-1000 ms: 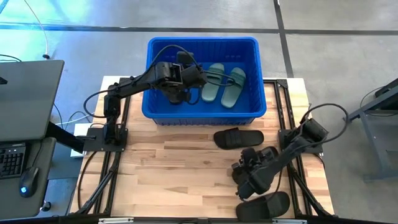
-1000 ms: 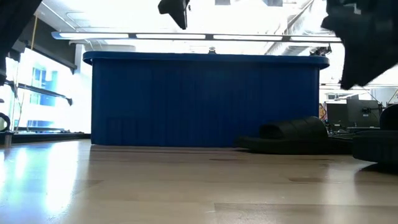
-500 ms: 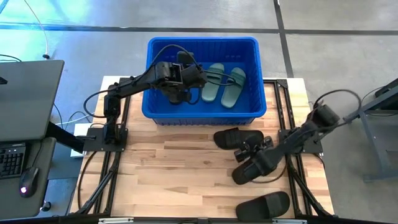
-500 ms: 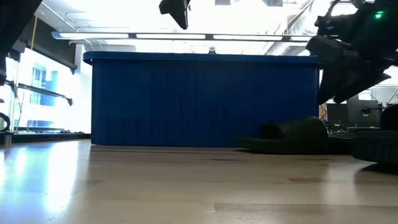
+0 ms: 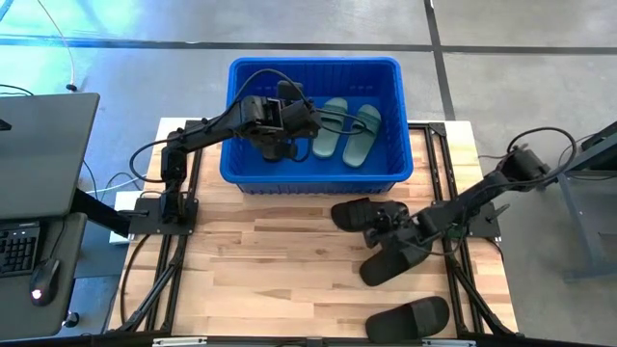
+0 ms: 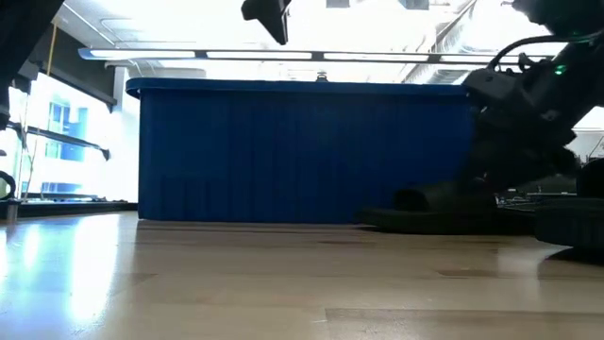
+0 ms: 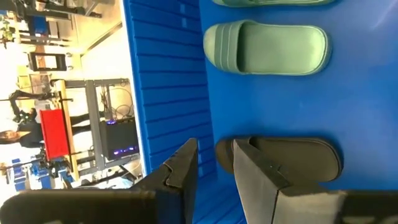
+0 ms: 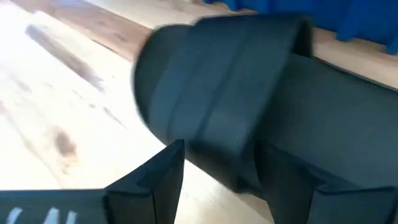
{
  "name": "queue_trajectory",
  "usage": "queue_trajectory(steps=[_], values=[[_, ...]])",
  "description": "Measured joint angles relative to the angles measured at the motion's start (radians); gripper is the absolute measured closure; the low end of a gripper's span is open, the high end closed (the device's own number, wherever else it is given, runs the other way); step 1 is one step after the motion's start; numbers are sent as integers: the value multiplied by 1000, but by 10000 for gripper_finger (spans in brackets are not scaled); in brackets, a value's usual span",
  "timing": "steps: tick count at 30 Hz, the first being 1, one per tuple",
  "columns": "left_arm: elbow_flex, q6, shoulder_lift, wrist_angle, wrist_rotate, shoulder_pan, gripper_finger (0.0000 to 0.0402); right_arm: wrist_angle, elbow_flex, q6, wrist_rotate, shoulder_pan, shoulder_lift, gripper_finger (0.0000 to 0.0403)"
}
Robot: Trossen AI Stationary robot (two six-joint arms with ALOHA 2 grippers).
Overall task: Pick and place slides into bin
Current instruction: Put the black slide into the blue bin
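To carry a black rubber slide (image 5: 389, 260) toward the big blue plastic bin (image 5: 253, 173), right gripper (image 5: 393, 234) is clamped on it, still on the table at centre-right; left gripper (image 5: 278, 146) is hovering inside, parted.

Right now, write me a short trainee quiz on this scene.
1. How many black rubber slides lie on the wooden table?
2. True or false: both sage green rubber slides lie inside the big blue plastic bin.
3. Which one reaches into the bin? A. left end effector B. right end effector
Key: 1. three; 2. true; 3. A.
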Motion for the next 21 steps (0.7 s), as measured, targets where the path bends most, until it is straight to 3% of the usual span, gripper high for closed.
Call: queue_trajectory(steps=[9, 13, 18, 21], values=[[0, 0, 0, 4, 0, 0, 311, 210, -28, -139, -60, -65, 56, 238], [0, 1, 1, -1, 0, 0, 311, 309, -28, -163, -56, -69, 76, 286], [0, 24, 1, -11, 3, 0, 311, 505, -27, -223, -17, -54, 74, 384], [0, 26, 1, -10, 4, 0, 311, 668, -26, -300, 17, -33, 72, 388]])
